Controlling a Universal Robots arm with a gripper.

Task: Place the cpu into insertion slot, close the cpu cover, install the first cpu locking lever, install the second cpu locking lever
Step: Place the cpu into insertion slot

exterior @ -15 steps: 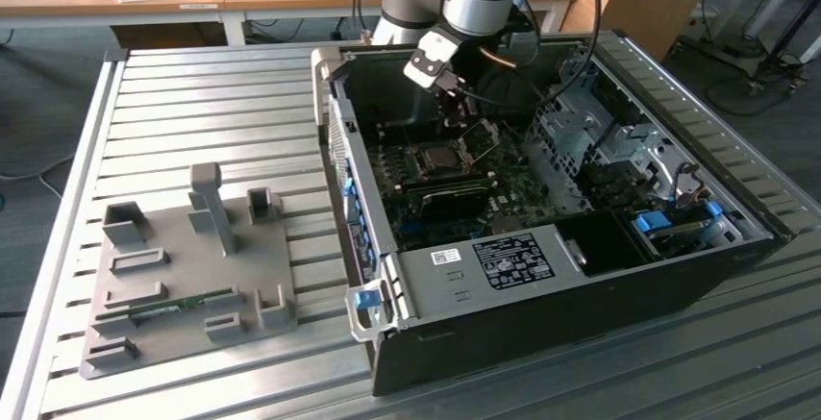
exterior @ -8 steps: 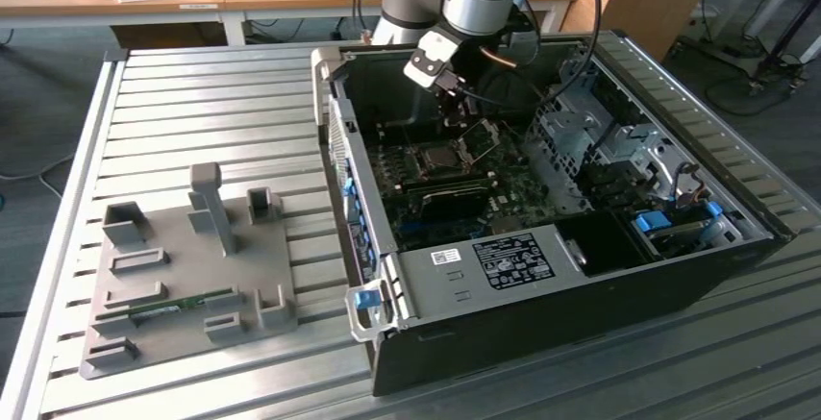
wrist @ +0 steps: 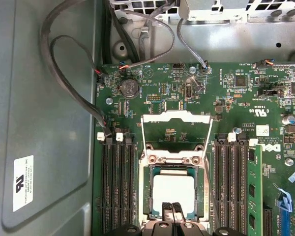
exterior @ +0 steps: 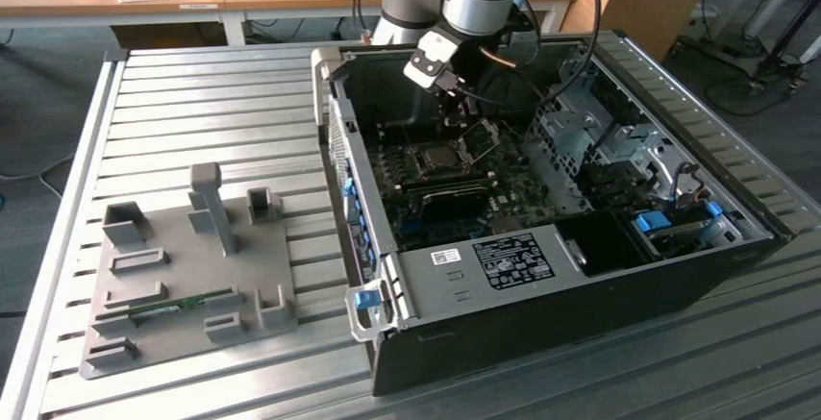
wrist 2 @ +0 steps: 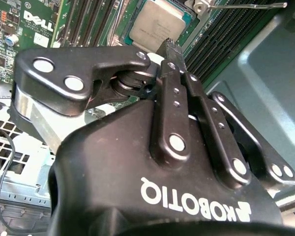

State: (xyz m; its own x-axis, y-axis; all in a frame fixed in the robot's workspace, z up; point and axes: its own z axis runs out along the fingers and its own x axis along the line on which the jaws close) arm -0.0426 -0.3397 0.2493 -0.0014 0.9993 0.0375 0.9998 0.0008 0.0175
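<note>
One step of four looks done: the small silvery-grey square cpu [wrist: 173, 189] lies in its socket. My hand [wrist: 174, 210], fingers together, sits at its edge. The thin metal frame cover [wrist: 177, 116] stands open, and the locking levers [wrist 2: 246, 6] are not yet latched.

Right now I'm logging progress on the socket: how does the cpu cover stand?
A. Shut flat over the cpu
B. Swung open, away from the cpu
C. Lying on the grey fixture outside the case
B: in the first wrist view the cpu cover is swung back from the socket, with bare board showing through its window, and the cpu lies uncovered in the socket.
</note>
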